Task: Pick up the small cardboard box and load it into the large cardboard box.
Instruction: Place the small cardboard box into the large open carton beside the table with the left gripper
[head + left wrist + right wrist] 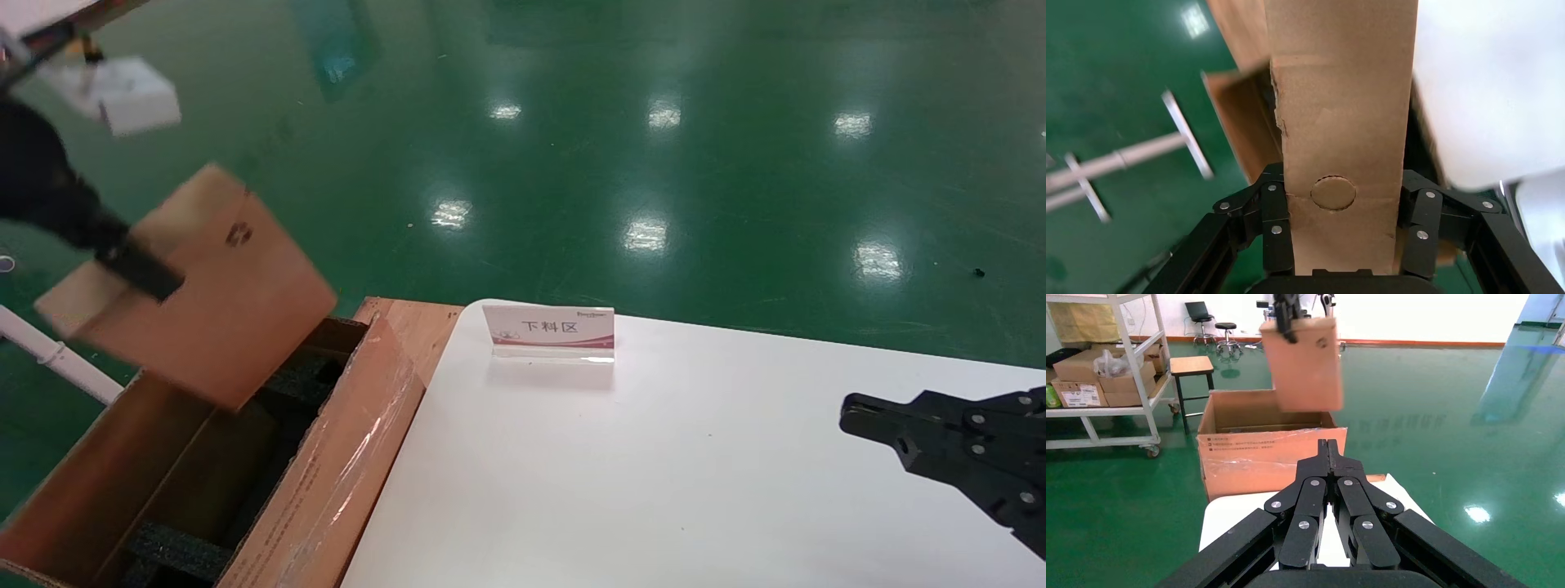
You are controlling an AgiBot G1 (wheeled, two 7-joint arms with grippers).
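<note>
Above the large cardboard box (188, 482), black foam pieces (176, 551) inside it, my left end effector (1343, 236) clamps the small cardboard box (204, 294); my right end effector (1329, 454) rests closed over the table (654, 490).

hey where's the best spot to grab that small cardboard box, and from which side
Grip the small cardboard box across its thin dimension at one edge, as the left gripper does now: jaws clamp both broad faces near the punched hole. It is a flat carton, so only its thickness fits between the jaws. Coming from that edge lets the body hang toward the large cardboard box.
</note>
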